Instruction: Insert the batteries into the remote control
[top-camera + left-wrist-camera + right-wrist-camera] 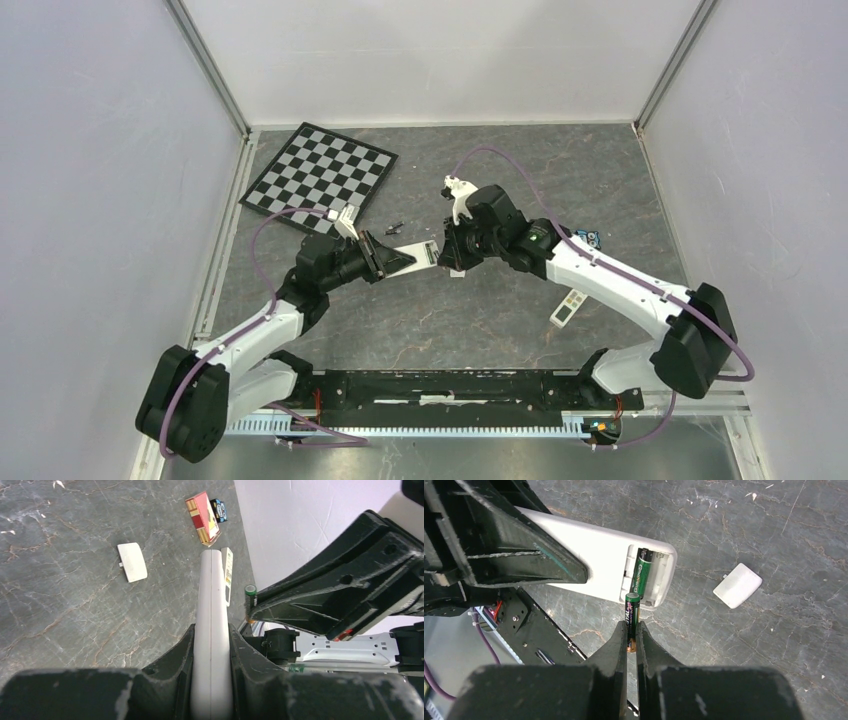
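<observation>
My left gripper (211,635) is shut on the white remote control (211,595) and holds it edge-on above the table; it also shows in the top view (415,254). In the right wrist view the remote (594,555) shows its back with the compartment open and one green-black battery (641,572) lying in it. My right gripper (631,630) is shut on a second battery (631,612), whose tip is just short of the compartment's near edge. That held battery also shows in the left wrist view (249,596). The right gripper (455,250) meets the remote's end.
The white battery cover (737,585) lies on the table beside the remote, also in the left wrist view (132,562). A red box (202,517), a slim second remote (568,306), a chessboard (320,178) and small dark slim pieces (395,226) lie around.
</observation>
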Robot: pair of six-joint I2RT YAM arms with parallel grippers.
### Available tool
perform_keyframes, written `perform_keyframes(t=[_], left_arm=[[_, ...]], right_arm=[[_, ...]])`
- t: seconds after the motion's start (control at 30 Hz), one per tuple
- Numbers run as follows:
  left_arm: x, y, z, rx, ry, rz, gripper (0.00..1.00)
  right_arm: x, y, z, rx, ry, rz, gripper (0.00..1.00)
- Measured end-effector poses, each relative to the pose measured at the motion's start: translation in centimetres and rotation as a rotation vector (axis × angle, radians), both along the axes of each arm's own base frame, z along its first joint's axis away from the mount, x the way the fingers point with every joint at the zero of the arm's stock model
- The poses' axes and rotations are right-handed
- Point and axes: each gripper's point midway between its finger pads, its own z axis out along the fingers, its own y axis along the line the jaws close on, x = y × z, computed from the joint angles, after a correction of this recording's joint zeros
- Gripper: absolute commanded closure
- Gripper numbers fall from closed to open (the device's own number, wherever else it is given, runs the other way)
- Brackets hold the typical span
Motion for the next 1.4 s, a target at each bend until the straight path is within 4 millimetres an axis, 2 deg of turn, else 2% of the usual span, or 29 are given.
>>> perform_keyframes(t=[0.27, 0.5, 0.77, 0.97, 1.03, 1.13, 1.2, 1.3, 1.4], left_arm=[[0.0, -0.2, 1.1, -0.035, -0.029, -0.003, 0.98], [-0.2, -0.2, 1.3, -0.066, -0.016, 0.001, 0.98], [-0.4, -0.1, 1.5, -0.085, -0.001, 0.007, 0.98], [-0.6, -0.1, 2.2, -0.105, -0.001, 0.008, 0.98], [-0.6, -0.1, 2.2, -0.109, 0.009, 0.01, 0.98], [-0.6, -0.1, 2.1, -0.115, 0.024, 0.014, 0.98], [-0.6, 0.0, 2.1, -0.115, 0.029, 0.021, 0.98], [-0.3, 0.2, 1.4, -0.097, 0.049, 0.047, 0.98], [0.2, 0.9, -0.2, -0.035, 0.082, 0.1, 0.98]], right_arm=[[0.5, 0.2, -1.4, -0.039, 0.044, -0.027, 0.93], [1.3, 0.3, -0.7, -0.054, 0.029, -0.05, 0.91], [1.7, 0.7, -0.6, -0.06, 0.033, -0.05, 0.74], [1.7, 0.5, -1.0, -0.072, 0.044, -0.056, 0.67], [1.8, 0.4, -1.0, -0.071, 0.045, -0.06, 0.68], [1.8, 0.5, -0.9, -0.062, 0.053, -0.066, 0.79], [1.7, 0.7, -0.8, -0.051, 0.06, -0.069, 0.81], [1.8, 0.7, -0.8, -0.046, 0.059, -0.077, 0.66], [2.0, 0.3, -1.6, -0.049, 0.042, -0.095, 0.54]])
